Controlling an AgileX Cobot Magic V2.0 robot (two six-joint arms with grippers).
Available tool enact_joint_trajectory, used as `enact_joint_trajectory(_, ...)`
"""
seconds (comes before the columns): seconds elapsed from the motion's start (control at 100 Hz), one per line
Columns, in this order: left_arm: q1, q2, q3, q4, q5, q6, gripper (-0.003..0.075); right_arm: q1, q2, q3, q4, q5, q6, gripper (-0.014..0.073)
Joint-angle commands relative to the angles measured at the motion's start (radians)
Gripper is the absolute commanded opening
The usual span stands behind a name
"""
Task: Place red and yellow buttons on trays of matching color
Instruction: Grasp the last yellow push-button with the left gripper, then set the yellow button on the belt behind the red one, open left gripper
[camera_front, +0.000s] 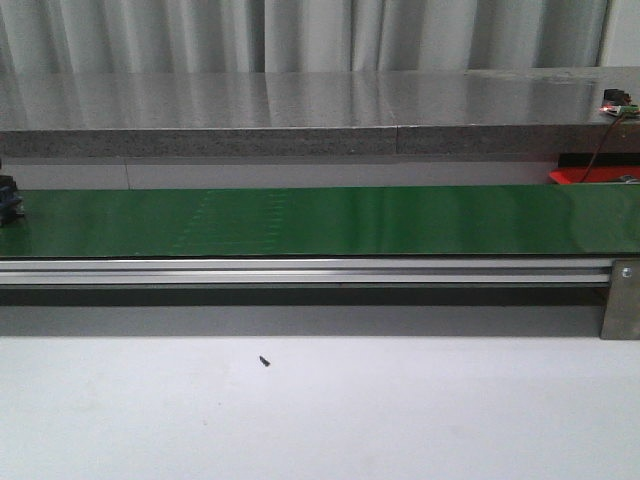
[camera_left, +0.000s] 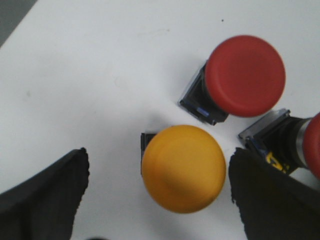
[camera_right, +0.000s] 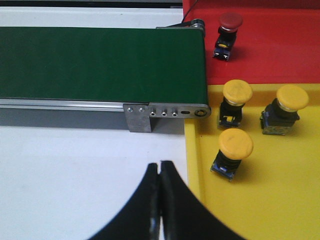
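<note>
Black, curved, seemingly matte fingers taper to tips.

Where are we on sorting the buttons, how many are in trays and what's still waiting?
Done: three yellow buttons stand on the yellow tray and one red button on the red tray. In hand: the open left hand straddles a yellow button, not yet gripped. Left: that one plus two red buttons beside it. The right hand is shut and empty.

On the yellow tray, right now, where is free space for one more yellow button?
Yellow tray: bare past the lowest of three yellow buttons, beside the shut right gripper. Crowded near the red tray, where two buttons stand together.
</note>
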Motion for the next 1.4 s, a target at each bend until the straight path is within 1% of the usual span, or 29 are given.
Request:
enact_joint_trajectory(0.0, 0.001, -0.046, -0.028, -0.021, -0.068, -0.003, 0.0525, 0.003, 0.004, -0.024, -0.005, -0.065, -0.008, -0.0068)
enact_joint_trajectory(0.05, 0.001, -0.041, -0.028, -0.021, -0.07, -0.003, 0.0485, 0.003, 0.004, -0.024, -0.005, -0.065, -0.008, -0.0068)
enact_joint_trajectory(0.29, 0.001, -0.03, -0.028, -0.035, -0.085, -0.003, 0.0247, 0.003, 0.004, -0.024, -0.005, -0.065, -0.008, -0.0068)
enact_joint_trajectory(0.39, 0.001, -0.03, -0.028, -0.035, -0.088, -0.003, 0.0188, 0.003, 0.004, -0.024, -0.005, -0.065, -0.008, -0.0068)
enact_joint_trajectory(0.61, 0.001, -0.074, -0.028, -0.035, -0.017, 0.039, 0.0179, 0.003, 0.004, -0.024, -0.005, -0.065, -0.008, -0.0068)
enact_joint_trajectory(0.83, 0.001, -0.187, -0.026, -0.036, -0.004, 0.047, 0.0179, 0.003, 0.004, -0.024, -0.005, -0.065, -0.008, -0.0068)
enact_joint_trajectory(0.98, -0.006, -0.251, -0.026, -0.036, 0.041, 0.049, 0.0179, 0.003, 0.004, -0.024, -0.005, -0.065, -0.008, -0.0068)
enact_joint_trajectory(1.08, -0.035, -0.267, -0.026, -0.036, 0.073, 0.08, 0.018, 0.003, 0.004, -0.024, -0.005, -0.065, -0.008, -0.0068)
enact_joint_trajectory(1.39, -0.169, -0.267, -0.026, -0.04, 0.102, 0.08, 0.018, 0.003, 0.004, -0.024, -0.005, -0.065, -0.008, -0.0068)
